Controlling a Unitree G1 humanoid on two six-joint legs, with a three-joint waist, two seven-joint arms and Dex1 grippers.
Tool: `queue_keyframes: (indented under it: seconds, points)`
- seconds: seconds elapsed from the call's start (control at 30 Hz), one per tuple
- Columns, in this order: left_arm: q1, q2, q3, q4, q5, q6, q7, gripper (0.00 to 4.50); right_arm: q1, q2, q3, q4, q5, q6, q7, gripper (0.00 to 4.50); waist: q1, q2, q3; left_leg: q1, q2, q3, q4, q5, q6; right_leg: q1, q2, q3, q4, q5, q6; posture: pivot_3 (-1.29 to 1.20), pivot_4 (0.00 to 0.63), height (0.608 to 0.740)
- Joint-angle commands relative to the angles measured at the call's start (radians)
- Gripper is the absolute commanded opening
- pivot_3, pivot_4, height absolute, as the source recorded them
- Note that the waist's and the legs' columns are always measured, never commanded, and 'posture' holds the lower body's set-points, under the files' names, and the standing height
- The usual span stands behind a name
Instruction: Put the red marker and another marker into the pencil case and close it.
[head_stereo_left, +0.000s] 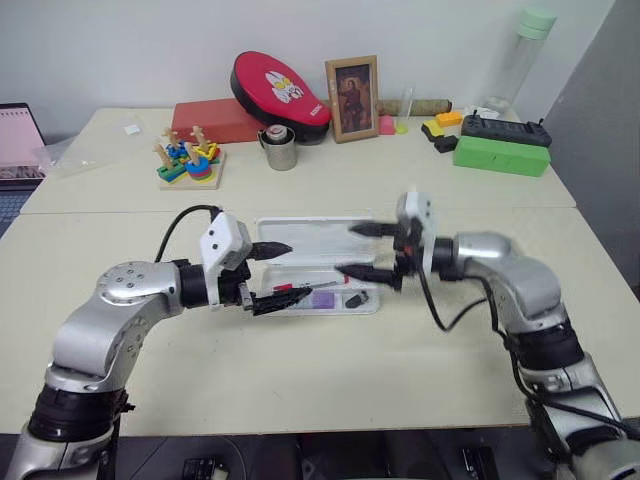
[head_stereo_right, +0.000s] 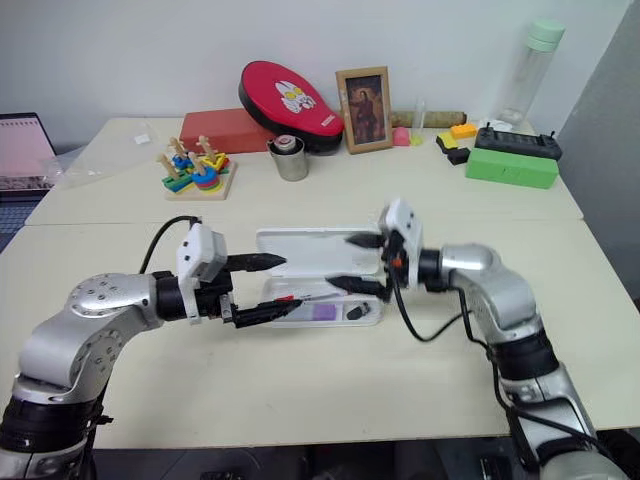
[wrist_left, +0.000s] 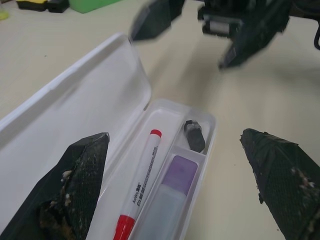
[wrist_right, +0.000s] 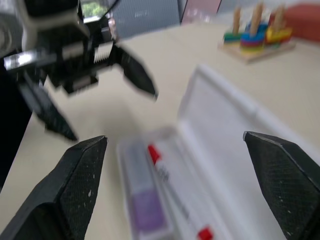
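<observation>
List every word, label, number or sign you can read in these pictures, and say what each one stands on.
Red marker: dark print runs along its white barrel, too blurred to read.
Red oval pad: a white cartoon figure, no legible words.
Framed picture: an image, no text.
Pencil case, highlighter, green box: no lettering visible.
So nothing can be quoted.

At the back of the table (head_stereo_left: 330, 385) a green box (head_stereo_left: 502, 156) sits beside a black block (head_stereo_left: 505, 130) and a tall bottle with a green cap (head_stereo_left: 520, 60). A framed picture (head_stereo_left: 352, 98) leans by a red pad (head_stereo_left: 279, 95), a metal cup (head_stereo_left: 281, 149) and a stacking toy (head_stereo_left: 189, 160). A small dark grey block (wrist_left: 194, 135) lies inside the white box.
</observation>
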Motion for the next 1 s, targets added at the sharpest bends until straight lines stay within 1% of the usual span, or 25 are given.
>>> queue_keyframes:
  seconds: [0.03, 0.17, 0.27, 0.37, 0.43, 0.5, 0.57, 0.7, 0.83, 0.93, 1.0]
  points:
    - [0.055, 0.001, 0.12, -0.081, -0.062, 0.031, 0.069, 4.5, -0.13, 0.02, -0.034, 0.146, -0.052, -0.033, -0.077, 3.9, 0.003, 0.0, 0.0, 0.0, 0.0, 0.0, 0.0, 0.0, 0.0, 0.0, 0.0, 0.0, 0.0, 0.0, 0.0, 0.0, 0.15, 0.74]
    - [0.109, -0.011, 0.236, -0.134, -0.14, 0.073, 0.14, 4.5, -0.26, 0.07, -0.005, 0.348, -0.135, -0.083, -0.139, 2.98, 0.01, 0.0, 0.0, 0.0, 0.0, 0.0, -0.001, 0.0, 0.0, 0.0, 0.0, -0.001, -0.001, 0.0, 0.0, 0.0, 0.15, 0.74]
    - [0.139, -0.019, 0.272, -0.16, -0.162, 0.084, 0.183, 4.5, -0.325, 0.1, 0.039, 0.49, -0.223, -0.134, -0.172, 2.32, 0.008, 0.0, 0.0, -0.001, 0.0, 0.0, -0.001, 0.0, 0.0, -0.001, 0.0, -0.001, -0.001, 0.0, -0.001, 0.0, 0.15, 0.74]
    - [0.154, -0.02, 0.293, -0.174, -0.182, 0.086, 0.209, 4.5, -0.354, 0.115, 0.081, 0.576, -0.28, -0.167, -0.156, 1.61, 0.006, 0.0, 0.0, -0.001, 0.0, 0.0, -0.001, 0.0, 0.0, -0.001, 0.0, -0.001, 0.0, 0.0, -0.001, 0.0, 0.15, 0.74]
    - [0.16, -0.014, 0.31, -0.184, -0.2, 0.089, 0.218, 4.5, -0.351, 0.114, 0.116, 0.583, -0.304, -0.177, -0.105, 1.06, 0.008, 0.0, 0.0, -0.001, 0.0, 0.0, -0.001, 0.0, 0.0, -0.001, 0.0, -0.001, 0.0, 0.0, -0.001, 0.0, 0.15, 0.74]
    - [0.169, -0.003, 0.331, -0.195, -0.226, 0.095, 0.218, 4.5, -0.318, 0.094, 0.172, 0.53, -0.32, -0.178, -0.019, 0.56, 0.007, 0.0, 0.0, -0.001, 0.0, 0.0, -0.001, 0.0, 0.0, -0.001, 0.0, -0.001, 0.0, 0.0, -0.001, 0.0, 0.15, 0.74]
    - [0.172, 0.009, 0.347, -0.205, -0.251, 0.102, 0.219, 4.5, -0.28, 0.072, 0.215, 0.473, -0.343, -0.186, 0.035, 0.06, 0.006, 0.0, 0.0, -0.001, 0.0, 0.0, -0.001, 0.0, 0.0, -0.001, 0.0, -0.001, 0.0, 0.0, -0.001, 0.0, 0.15, 0.74]
    - [0.173, 0.034, 0.36, -0.217, -0.284, 0.115, 0.22, 4.5, -0.21, 0.035, 0.24, 0.331, -0.326, -0.168, 0.119, 0.01, 0.006, -0.001, -0.001, -0.001, 0.0, 0.0, -0.001, 0.0, 0.0, -0.001, 0.0, -0.001, -0.001, 0.0, -0.001, 0.0, 0.15, 0.74]
    - [0.184, 0.059, 0.336, -0.222, -0.285, 0.114, 0.213, 4.5, -0.142, -0.004, 0.262, 0.201, -0.319, -0.165, 0.185, 0.01, 0.006, -0.001, -0.001, 0.001, 0.0, 0.0, -0.001, 0.0, 0.0, 0.0, 0.0, -0.001, 0.0, 0.0, -0.001, 0.0, 0.15, 0.74]
    - [0.193, 0.076, 0.311, -0.224, -0.283, 0.118, 0.195, 4.5, -0.08, -0.057, 0.32, 0.098, -0.32, -0.146, 0.26, 0.01, 0.005, -0.001, -0.001, 0.001, 0.0, 0.0, -0.001, 0.0, 0.0, 0.0, 0.0, 0.0, 0.0, 0.0, -0.001, 0.0, 0.15, 0.74]
    - [0.198, 0.092, 0.294, -0.223, -0.285, 0.119, 0.176, 4.5, -0.046, -0.081, 0.36, 0.057, -0.339, -0.139, 0.277, 0.01, 0.006, -0.001, -0.001, 0.001, 0.0, 0.0, -0.001, 0.0, 0.0, 0.0, 0.0, 0.0, 0.0, 0.0, -0.001, 0.0, 0.15, 0.74]
